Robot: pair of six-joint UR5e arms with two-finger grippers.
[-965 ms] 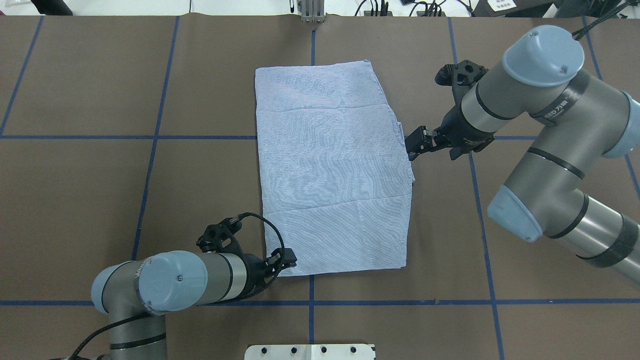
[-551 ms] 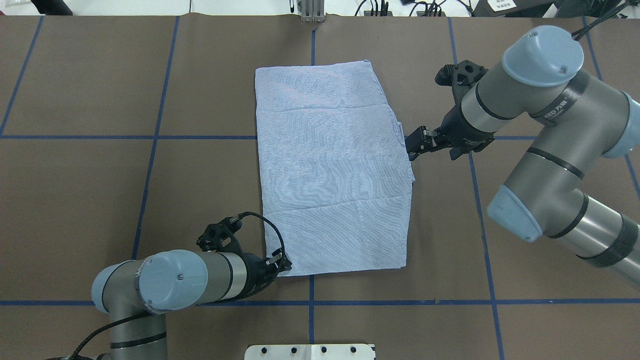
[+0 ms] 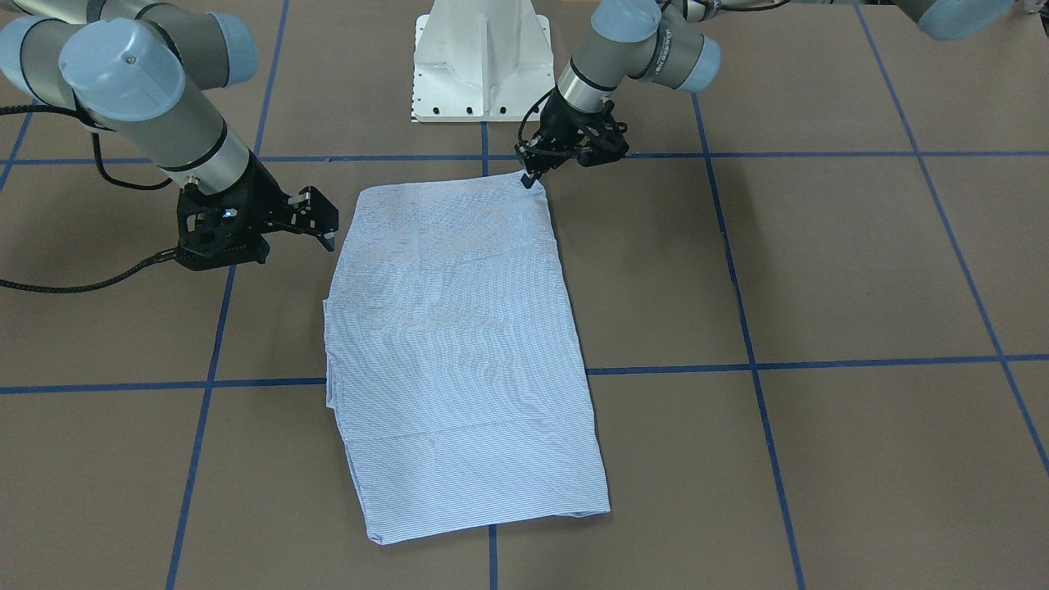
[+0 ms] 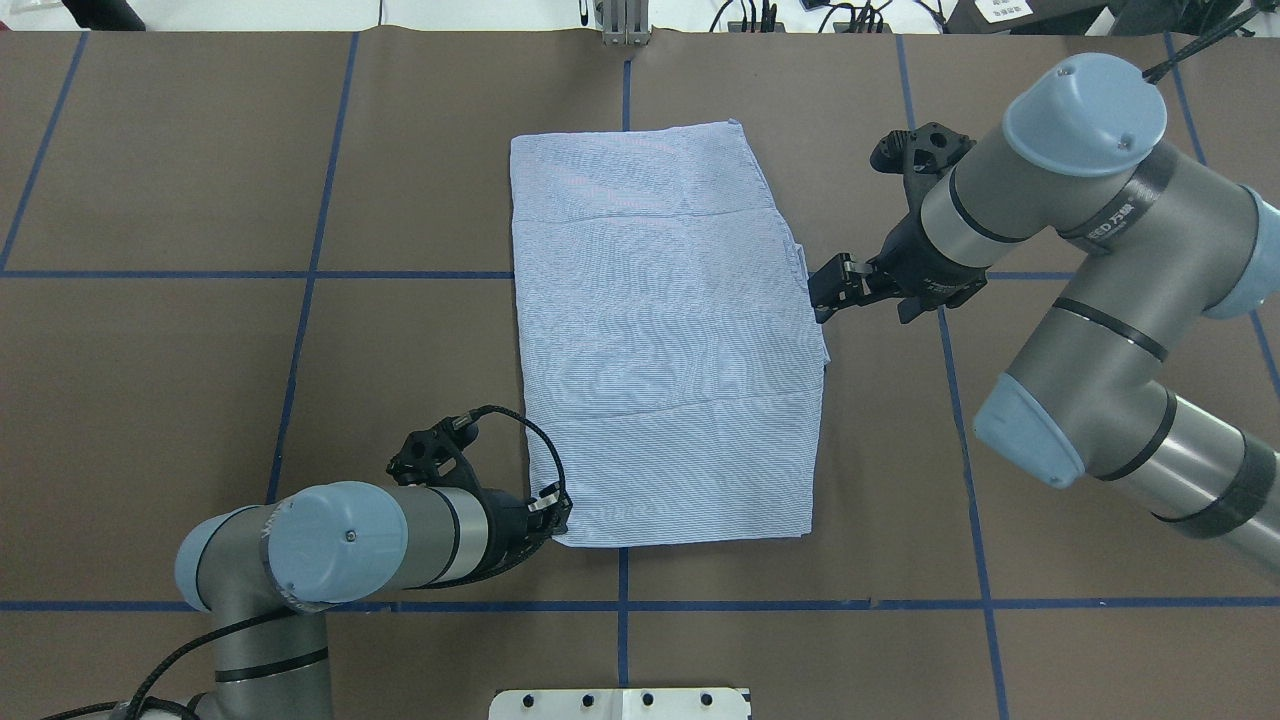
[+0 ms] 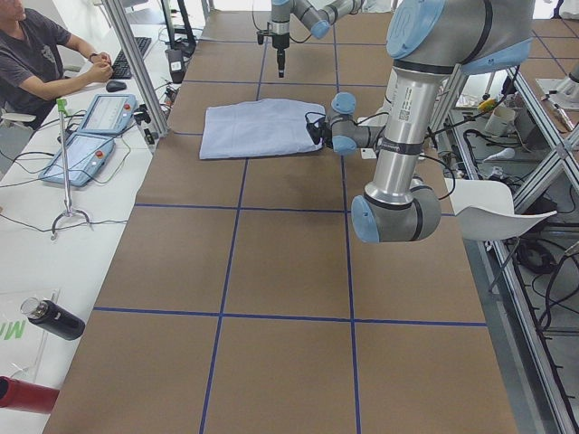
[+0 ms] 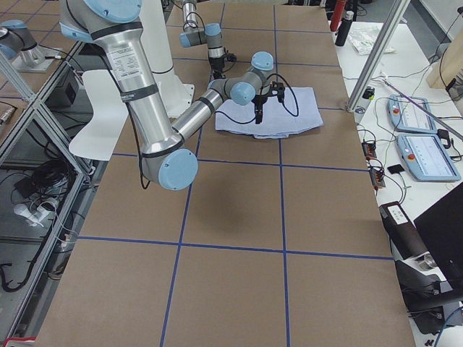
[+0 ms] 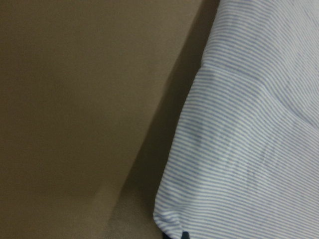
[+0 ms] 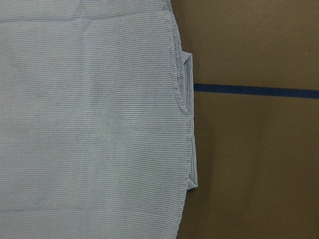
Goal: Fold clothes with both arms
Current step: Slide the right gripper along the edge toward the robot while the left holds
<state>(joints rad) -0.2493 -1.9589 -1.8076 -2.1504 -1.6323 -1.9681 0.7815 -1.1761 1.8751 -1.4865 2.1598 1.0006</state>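
Shirt [image 4: 665, 340]: folded rectangle, lying flat mid-table [image 4: 200, 350]. Light, soft and limp, so probably sagging unless taken at corners. Left gripper [image 4: 556, 508] is pinching its near corner. Right gripper [image 4: 822, 295] is hovering, fingers spread, beside its side edge.

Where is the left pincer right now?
Overhead view, lower left of centre: the left pincer is at the near left corner of the shirt, apparently closed on it, just above the blue tape line.
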